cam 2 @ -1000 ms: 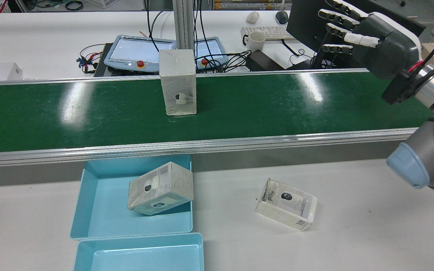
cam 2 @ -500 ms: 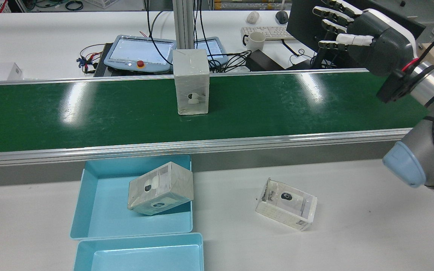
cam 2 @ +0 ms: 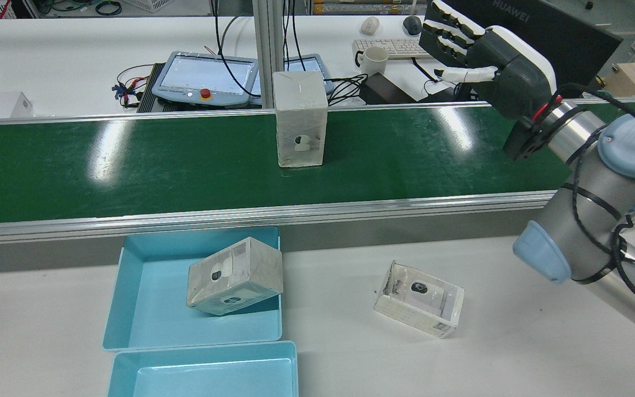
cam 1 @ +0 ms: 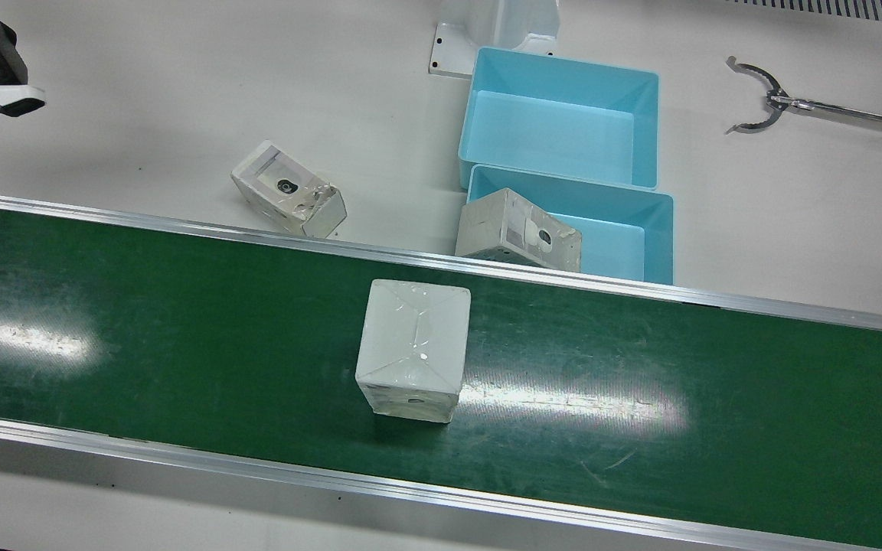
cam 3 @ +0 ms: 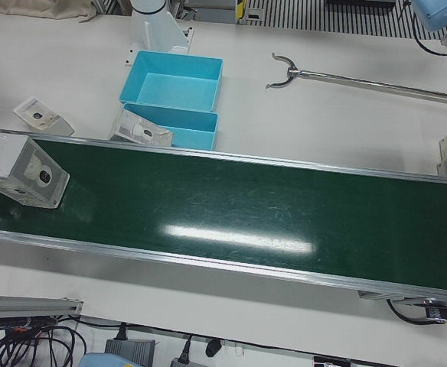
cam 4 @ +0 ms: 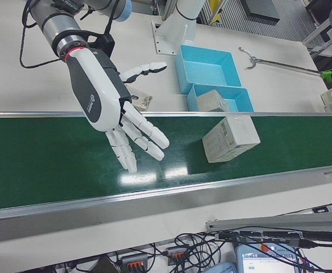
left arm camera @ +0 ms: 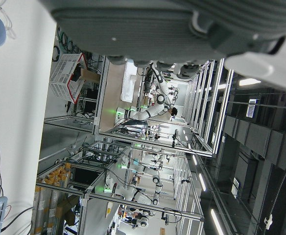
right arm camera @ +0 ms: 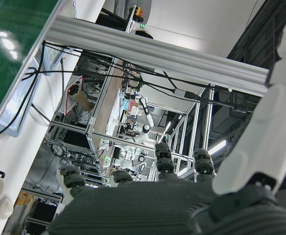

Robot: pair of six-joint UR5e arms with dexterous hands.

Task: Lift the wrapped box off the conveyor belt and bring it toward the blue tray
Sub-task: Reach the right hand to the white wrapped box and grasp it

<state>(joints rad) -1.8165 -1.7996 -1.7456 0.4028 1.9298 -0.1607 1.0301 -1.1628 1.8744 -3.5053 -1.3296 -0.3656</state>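
The wrapped box (cam 2: pixel 300 119) stands upright on the green conveyor belt (cam 2: pixel 130 160), near the middle of the rear view, nothing touching it. Up in that frame's upper right the right hand (cam 2: pixel 483 55) hangs over the belt's far edge, well apart from the box, fingers (cam 4: pixel 138 136) spread wide and holding nothing. In the lower left sits the blue tray (cam 2: pixel 141 309) with another wrapped box (cam 2: pixel 235 284) tilted in it; a third box (cam 2: pixel 418 299) lies on the white table (cam 2: pixel 516 342) at lower centre. Of the left hand, only its own camera's top edge shows a sliver; I can't tell its fingers.
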